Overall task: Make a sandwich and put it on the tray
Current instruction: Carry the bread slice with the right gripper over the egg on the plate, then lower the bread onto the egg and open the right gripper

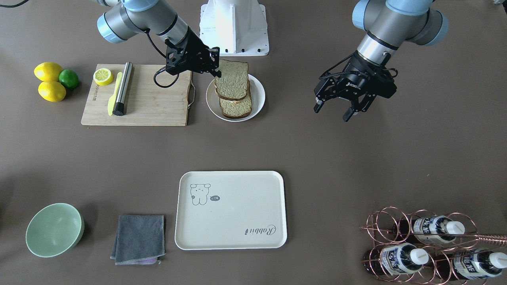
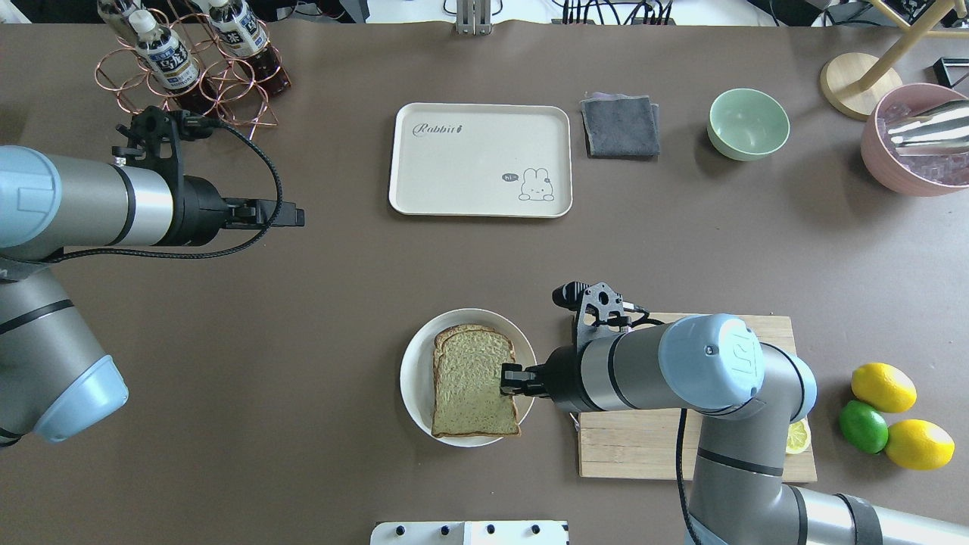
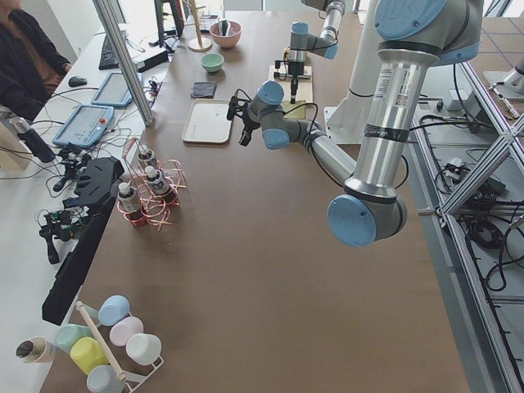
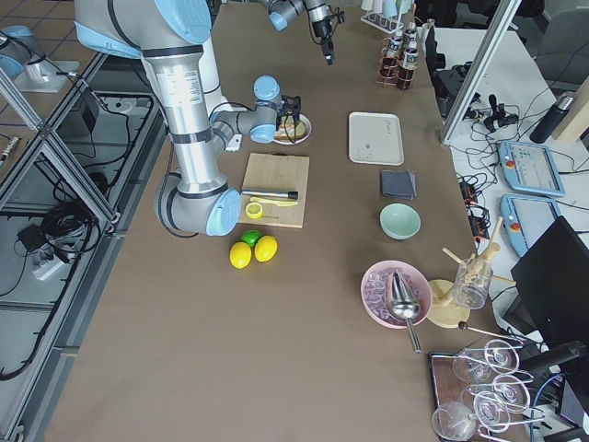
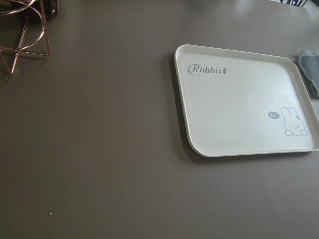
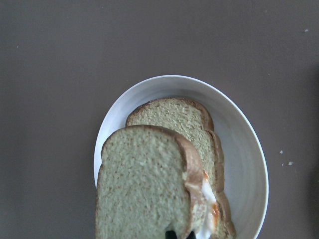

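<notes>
Bread comes as two square greenish-tan slices with dark brown crusts, stacked askew as the sandwich [image 1: 233,94] on one round white plate [image 1: 260,99], just beside the wooden cutting board [image 1: 158,105]. The right gripper [image 1: 217,70] pinches the board-side edge of the upper slice [image 1: 233,79], which tilts with that edge raised over the lower slice [image 1: 237,108]. The left gripper [image 1: 332,113] hangs over bare table, fingers spread, gripping nothing. One flat cream-white rectangular tray [image 1: 237,213] with a small animal drawing and "Rabbit" script lies well apart from the plate

On the board are one lemon half [image 1: 103,76], one yellow knife [image 1: 115,95] and one steel cylinder [image 1: 123,88]; beside it, two whole lemons [image 1: 48,71] [image 1: 52,91] and one lime [image 1: 69,78]. Near the tray are one pale green bowl [image 1: 53,229], one folded grey cloth [image 1: 139,238] and one copper wire rack [image 1: 390,227] with three bottles [image 1: 437,226]

Only the right wrist view shows the one fried egg [image 6: 207,196], white and orange, peeking out between the slices. From overhead the right arm hides the knife and cylinder, yet that view alone of the two table views takes in a pink bowl [image 2: 886,163] at the table's edge. The left wrist view holds only the tray, a corner of the rack and the cloth's edge
</notes>
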Tool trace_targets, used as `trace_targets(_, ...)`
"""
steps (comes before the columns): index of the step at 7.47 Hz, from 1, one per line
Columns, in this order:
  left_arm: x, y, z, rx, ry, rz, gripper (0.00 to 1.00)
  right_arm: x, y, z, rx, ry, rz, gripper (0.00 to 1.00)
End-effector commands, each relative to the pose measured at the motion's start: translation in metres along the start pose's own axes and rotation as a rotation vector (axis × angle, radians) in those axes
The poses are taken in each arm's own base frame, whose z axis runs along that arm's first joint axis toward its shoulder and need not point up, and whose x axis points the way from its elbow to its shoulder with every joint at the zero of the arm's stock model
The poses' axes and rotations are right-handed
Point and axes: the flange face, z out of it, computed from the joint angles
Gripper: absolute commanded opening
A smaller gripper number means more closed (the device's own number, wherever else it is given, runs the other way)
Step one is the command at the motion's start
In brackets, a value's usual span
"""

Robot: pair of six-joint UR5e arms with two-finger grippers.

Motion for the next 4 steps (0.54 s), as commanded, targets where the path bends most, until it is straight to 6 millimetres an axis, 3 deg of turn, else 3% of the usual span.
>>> trace_targets(1,0.002,0.000,0.000,0.001,0.004,0.001,0.97,0.003,-0.015,0.009,0.024,0.021,0.004,0.00)
trace_targets(4,0.000,0.001,0.000,-0.001,0.000,0.000,0.97,-0.005,-0.018,0.027,0.021,0.028,0.011,0.00)
